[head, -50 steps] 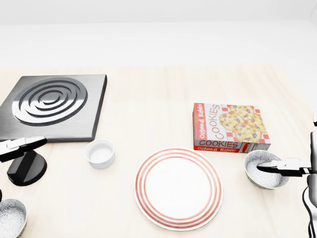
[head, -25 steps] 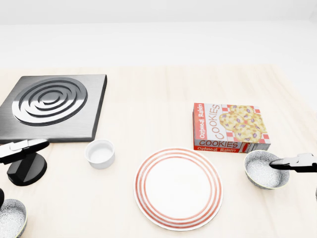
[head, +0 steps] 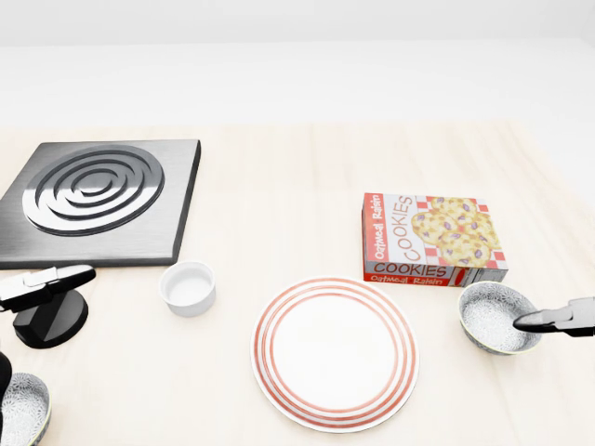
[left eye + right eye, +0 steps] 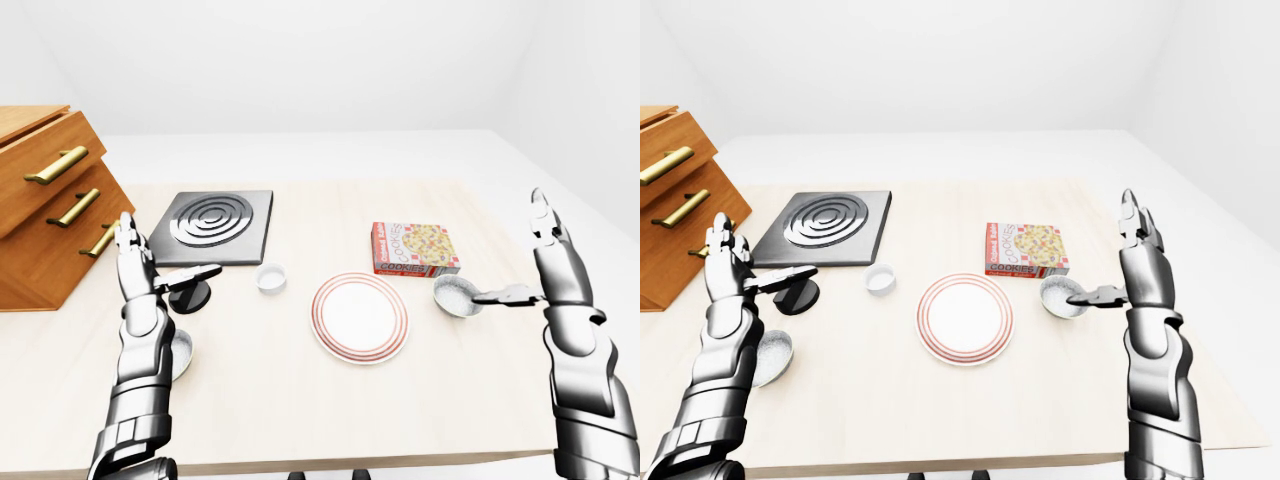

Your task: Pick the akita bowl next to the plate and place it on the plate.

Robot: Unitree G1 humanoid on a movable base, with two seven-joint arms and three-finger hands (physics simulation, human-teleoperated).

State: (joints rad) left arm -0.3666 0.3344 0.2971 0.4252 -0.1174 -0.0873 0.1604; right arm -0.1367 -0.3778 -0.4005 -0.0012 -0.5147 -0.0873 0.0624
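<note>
**Drawing away from the akita bowl beside the plate: right hand above the rim, nothing gripped.**

The akita bowl (image 3: 497,317) rests near the table's right edge, just beside the plate (image 3: 335,353) and below the cookie box (image 3: 431,239) in the head view. The right hand (image 4: 1135,250) stands upright with fingers spread; one finger (image 3: 556,320) hovers above the bowl's rim, and no grasp shows. A sound grasp probably needs the fingers lowered to pinch the rim from both sides, then a level lift clear of the box before crossing to the plate. The left hand (image 4: 135,262) is raised and spread, holding nothing, above a black stand (image 3: 51,316) near the left edge. The pale wooden table (image 3: 279,204) also carries a burner plate (image 3: 93,200), a white ramekin (image 3: 189,287) and a second patterned bowl (image 3: 23,409); wooden drawers (image 4: 50,200) adjoin; the walls are plain white.
</note>
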